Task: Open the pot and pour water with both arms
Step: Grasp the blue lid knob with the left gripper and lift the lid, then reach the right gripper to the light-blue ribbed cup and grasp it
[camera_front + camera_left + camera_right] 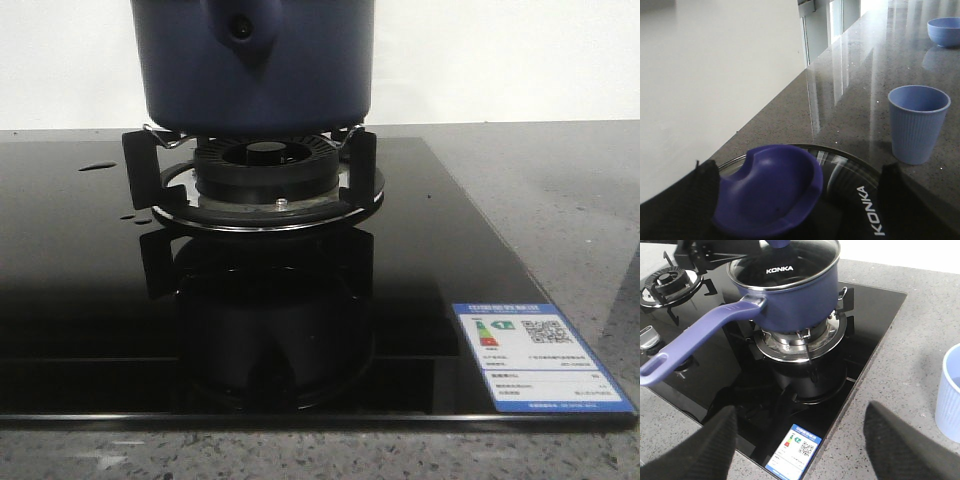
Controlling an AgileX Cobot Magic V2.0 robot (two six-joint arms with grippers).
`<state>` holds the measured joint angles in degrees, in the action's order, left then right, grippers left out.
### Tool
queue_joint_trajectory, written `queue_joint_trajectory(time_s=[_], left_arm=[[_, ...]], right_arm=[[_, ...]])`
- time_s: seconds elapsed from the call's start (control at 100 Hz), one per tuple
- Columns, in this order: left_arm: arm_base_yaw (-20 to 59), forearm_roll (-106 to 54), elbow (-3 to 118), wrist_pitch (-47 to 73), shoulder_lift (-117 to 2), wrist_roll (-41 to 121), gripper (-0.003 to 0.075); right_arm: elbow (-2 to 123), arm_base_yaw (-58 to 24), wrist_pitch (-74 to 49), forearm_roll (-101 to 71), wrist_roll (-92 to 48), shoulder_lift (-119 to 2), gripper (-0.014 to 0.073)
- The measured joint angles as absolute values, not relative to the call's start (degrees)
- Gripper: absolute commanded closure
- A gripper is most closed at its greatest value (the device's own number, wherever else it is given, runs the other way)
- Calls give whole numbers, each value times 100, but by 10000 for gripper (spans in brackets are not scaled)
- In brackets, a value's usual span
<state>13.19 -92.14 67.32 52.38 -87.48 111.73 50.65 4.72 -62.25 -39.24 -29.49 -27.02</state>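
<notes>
Pot position: dark navy-blue cylindrical enamel pot (790, 290) seated on the black burner grate (800, 340) of the glossy black glass hob (870, 320), ahead of and below the right gripper (797, 450); long blue handle (695, 337) reaching out toward that gripper's left finger.
Lid: glass lid with metal rim (840, 170), marked KONKA, on the pot; blue curved knob (767, 192) lying between the left gripper's fingers (680, 205).
Left gripper (795, 210): fingers on both sides of the knob, apparently not pressed on it; real contact impossible to confirm.
Right gripper: fingers spread wide, holding nothing, well apart from the handle.
Risk, lid: off-centre pinch on the smooth knob; possible slip or tilt of the lid on lifting.
Risk, pour: pale blue ribbed cup (917, 125) on the grey speckled bench (855, 85), beside the hob; possible knock or spill with a shaky handle grasp.
Hidden: water level unreadable under the reflections; pot top cut off in the front view; left fingertips out of frame.
</notes>
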Motion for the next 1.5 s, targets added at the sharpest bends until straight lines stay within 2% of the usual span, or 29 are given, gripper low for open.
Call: queue_joint_trajectory(time_s=[0.65,0.78,0.96,1.1,1.5], left_arm=[[1340,-10110,6740,4980,-9263,11224,139],[1340,-10110,6740,5034,-9272,11224,202],[1340,-10062,6740,5190,-9277,11224,370],[1340,-10062,6740,5213,-9286,11224,459],[1270,-9947,6933,5380,-9137,11090,464]], right_arm=[[5065,472,-6211,-3924,-2960,-2702,115],[5065,472,-6183,-3924,-2960,-2702,115],[5065,472,-6183,-3924,-2960,-2702,116],[5065,472,-6178,-3924,-2960,-2702,116],[5065,472,-6142,-3924,-2960,-2702,116]])
